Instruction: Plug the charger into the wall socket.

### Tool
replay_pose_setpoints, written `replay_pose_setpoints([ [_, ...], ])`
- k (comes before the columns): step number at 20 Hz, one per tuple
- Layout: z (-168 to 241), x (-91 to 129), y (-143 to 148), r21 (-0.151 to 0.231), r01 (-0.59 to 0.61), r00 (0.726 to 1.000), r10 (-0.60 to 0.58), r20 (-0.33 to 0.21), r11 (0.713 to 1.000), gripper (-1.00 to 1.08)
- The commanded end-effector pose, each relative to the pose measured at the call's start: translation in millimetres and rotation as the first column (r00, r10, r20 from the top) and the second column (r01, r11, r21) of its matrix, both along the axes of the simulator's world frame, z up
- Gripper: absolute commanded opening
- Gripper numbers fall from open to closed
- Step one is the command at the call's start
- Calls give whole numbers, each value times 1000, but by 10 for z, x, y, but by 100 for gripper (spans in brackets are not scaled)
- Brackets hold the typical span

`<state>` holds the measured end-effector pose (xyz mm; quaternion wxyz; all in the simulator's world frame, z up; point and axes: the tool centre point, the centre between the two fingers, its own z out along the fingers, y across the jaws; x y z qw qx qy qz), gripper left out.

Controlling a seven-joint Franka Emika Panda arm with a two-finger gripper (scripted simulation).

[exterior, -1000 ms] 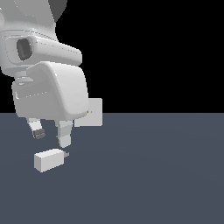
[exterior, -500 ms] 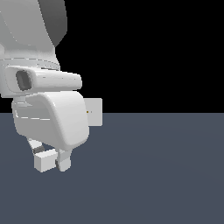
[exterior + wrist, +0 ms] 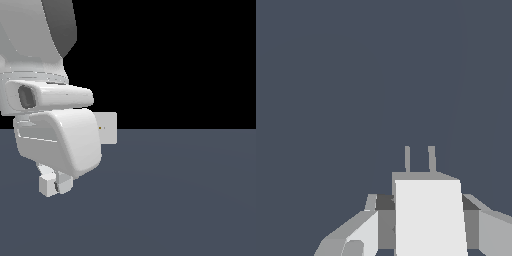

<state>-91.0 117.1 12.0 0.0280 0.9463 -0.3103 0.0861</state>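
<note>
From the exterior view, the big white Panda arm [image 3: 45,90] fills the exterior view's left, its bulky wrist housing hanging low over the dark slate-blue worktop [image 3: 175,200]. Beneath that housing only a little of the gripper [image 3: 55,182] pokes out, and pressed in with it sits the charger [image 3: 47,187], an off-white block resting at worktop level; from here its prongs are hidden and I cannot make out where finger ends and block begins. Behind the arm, further back on the worktop, stands the wall socket [image 3: 108,128], a flat upright white plate with a tiny orange dot near its middle; its nearer edge is covered by the arm's housing, so only part of the square shows. It stands well apart from the charger. Beyond the worktop's far edge the room is plain black, with nothing to make out in it. In the wrist view, the charger [image 3: 430,215] shows large and close as a pale rectangular block cut off by the frame's edge, with two short grey prongs [image 3: 419,159] sticking out of its far end over the bare slate worktop [image 3: 356,75]. The grey fingers [image 3: 381,220] flank the block on both sides, their dark pads set right against its flanks, so the jaws are closed narrowly around the charger. The socket does not appear in this view.
</note>
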Motion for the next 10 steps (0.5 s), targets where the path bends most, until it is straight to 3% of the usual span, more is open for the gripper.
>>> replay_pose_setpoints([
  [1, -3, 0, -2, 0, 0, 1000, 0, 0, 1000, -100],
  [10, 20, 19, -28, 0, -21, 1000, 21, 1, 1000, -100],
])
